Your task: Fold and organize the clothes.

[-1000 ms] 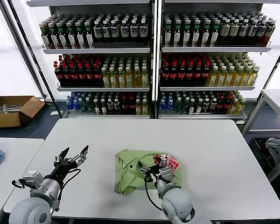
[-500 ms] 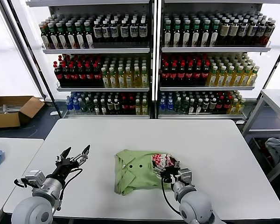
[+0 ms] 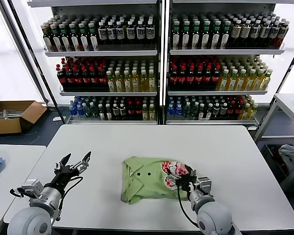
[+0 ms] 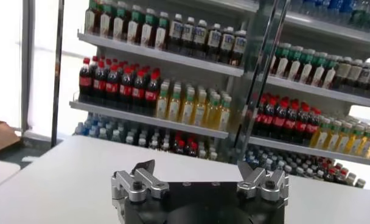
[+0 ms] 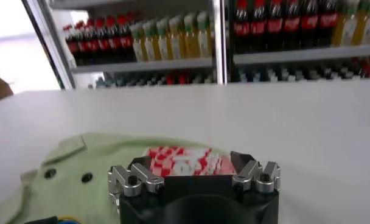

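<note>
Green shirt folded flat mid-surface | right claw released, over its logo edge | left claw released, well apart | risk: one-sided pull drags the shirt, not folds it

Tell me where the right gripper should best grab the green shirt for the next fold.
Probably the right-hand edge of the light green shirt, beside the checkered logo. The open right gripper sits at that edge, so come from the robot's right, low along the table, and pinch the flat-lying folded edge.
</note>
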Tool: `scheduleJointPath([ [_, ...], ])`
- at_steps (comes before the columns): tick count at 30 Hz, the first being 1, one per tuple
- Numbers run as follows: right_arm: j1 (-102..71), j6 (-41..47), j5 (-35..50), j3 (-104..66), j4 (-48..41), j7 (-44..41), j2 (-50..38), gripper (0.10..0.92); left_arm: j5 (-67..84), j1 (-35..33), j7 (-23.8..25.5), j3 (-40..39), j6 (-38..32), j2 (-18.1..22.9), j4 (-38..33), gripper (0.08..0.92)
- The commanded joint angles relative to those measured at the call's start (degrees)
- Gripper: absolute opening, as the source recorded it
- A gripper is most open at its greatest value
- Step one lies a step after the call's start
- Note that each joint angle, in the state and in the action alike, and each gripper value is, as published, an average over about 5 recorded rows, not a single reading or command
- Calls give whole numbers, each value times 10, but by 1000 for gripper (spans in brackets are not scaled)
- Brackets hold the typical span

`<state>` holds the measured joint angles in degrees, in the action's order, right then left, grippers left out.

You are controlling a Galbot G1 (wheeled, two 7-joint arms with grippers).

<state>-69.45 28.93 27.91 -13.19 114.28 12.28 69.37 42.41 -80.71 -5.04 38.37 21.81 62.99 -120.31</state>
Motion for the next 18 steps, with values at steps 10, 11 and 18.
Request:
scheduleJointPath([
  [10,-216,-175,-139,-218,147,-115,23,823,-44,-26,86,58,-35,32,-10,823],
  [11,-228,-188,-141,-226,148,-125,26,823,-49,-32,93,62,-38,36,-14,823],
  [18,-300,-257,-132,-263,154,-173,48,823,-123,-67,127,73,-69,64,-36,823],
])
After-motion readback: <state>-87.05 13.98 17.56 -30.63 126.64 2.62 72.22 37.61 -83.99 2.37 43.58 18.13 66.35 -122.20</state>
